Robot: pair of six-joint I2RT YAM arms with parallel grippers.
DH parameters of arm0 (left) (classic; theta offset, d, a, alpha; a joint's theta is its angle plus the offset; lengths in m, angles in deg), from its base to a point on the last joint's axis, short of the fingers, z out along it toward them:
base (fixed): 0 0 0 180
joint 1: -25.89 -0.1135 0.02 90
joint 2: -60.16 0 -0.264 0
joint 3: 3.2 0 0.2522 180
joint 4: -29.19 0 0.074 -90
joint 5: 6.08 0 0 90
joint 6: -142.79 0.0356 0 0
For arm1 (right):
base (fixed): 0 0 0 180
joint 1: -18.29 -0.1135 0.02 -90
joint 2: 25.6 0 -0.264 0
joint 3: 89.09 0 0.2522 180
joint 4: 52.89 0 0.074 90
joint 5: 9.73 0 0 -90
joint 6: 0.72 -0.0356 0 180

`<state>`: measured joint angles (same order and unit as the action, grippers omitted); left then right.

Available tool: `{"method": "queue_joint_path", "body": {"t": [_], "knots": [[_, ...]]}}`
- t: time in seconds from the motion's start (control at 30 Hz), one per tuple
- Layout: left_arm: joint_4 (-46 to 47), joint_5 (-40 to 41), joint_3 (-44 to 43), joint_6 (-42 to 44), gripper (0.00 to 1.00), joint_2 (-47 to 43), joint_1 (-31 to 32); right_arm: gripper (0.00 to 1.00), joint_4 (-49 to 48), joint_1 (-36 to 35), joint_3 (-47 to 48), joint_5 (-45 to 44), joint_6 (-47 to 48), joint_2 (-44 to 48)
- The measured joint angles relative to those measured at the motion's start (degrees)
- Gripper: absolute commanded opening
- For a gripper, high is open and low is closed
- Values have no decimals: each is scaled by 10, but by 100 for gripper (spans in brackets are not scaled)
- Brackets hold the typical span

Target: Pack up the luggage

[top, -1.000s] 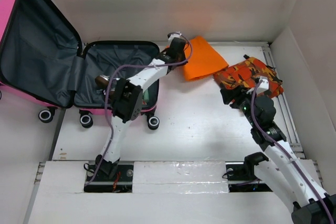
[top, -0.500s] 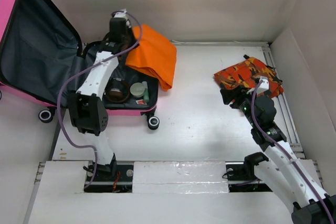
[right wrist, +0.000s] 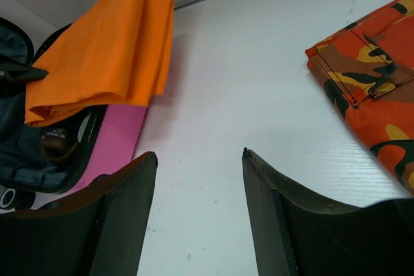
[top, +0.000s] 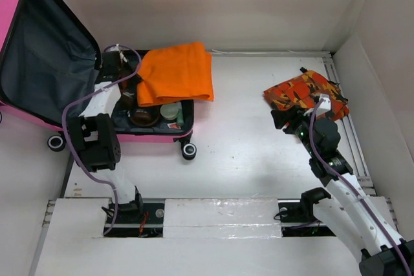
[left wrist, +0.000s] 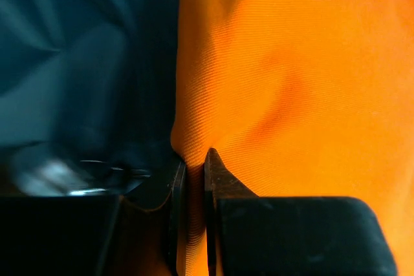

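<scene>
So the hot-pink hard-shell suitcase point(top: 149, 138) sits open at the desk's point(top: 246, 153) far left. The left end effector point(left wrist: 192, 159) pinches the folded orange cloth point(top: 176, 72) by its edge so it drapes over the open half. The right end effector point(right wrist: 198, 153) hangs open near the orange camo garment point(top: 301, 88).

Our three views: one overhead, two wrist-mounted.
From above and behind we look down on the whole surface point(top: 246, 153); our left wrist view sits tight against the orange cloth point(left wrist: 291, 82), which our right wrist view shares, with the luggage point(right wrist: 113, 147), from well apart.
</scene>
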<state>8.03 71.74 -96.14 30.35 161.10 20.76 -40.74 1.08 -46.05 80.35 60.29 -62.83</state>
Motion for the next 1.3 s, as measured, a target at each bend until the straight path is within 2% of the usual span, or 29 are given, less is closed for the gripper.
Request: {"method": "queue_joint_path", "body": {"t": [0.1,0.3,0.6,0.7,0.77,0.9,1.0,1.03,1.07,1.13,1.3], "knots": [[3,9,8,-1,0,0,-30,61,0,0,0,1,0,0],[6,85,9,1,0,1,-82,61,0,0,0,3,0,0],[-19,213,8,-36,0,2,-74,61,0,0,0,4,0,-13],[-27,238,11,-61,9,-7,-73,61,0,0,0,4,0,-16],[-30,247,15,-71,33,-22,-73,61,0,0,0,4,0,-17],[-26,280,15,-92,60,-67,-67,61,0,0,0,4,0,-21],[-13,309,15,-98,61,-110,-33,61,0,0,0,4,0,-21],[-7,316,15,-97,61,-123,-13,54,0,0,0,4,0,-21],[1,332,15,-95,59,-138,20,31,0,0,0,4,0,-20],[19,349,14,-84,54,-160,89,1,0,0,0,4,-1,-17],[29,382,-39,-56,53,-148,317,0,5,0,0,-9,-7,6]]}}
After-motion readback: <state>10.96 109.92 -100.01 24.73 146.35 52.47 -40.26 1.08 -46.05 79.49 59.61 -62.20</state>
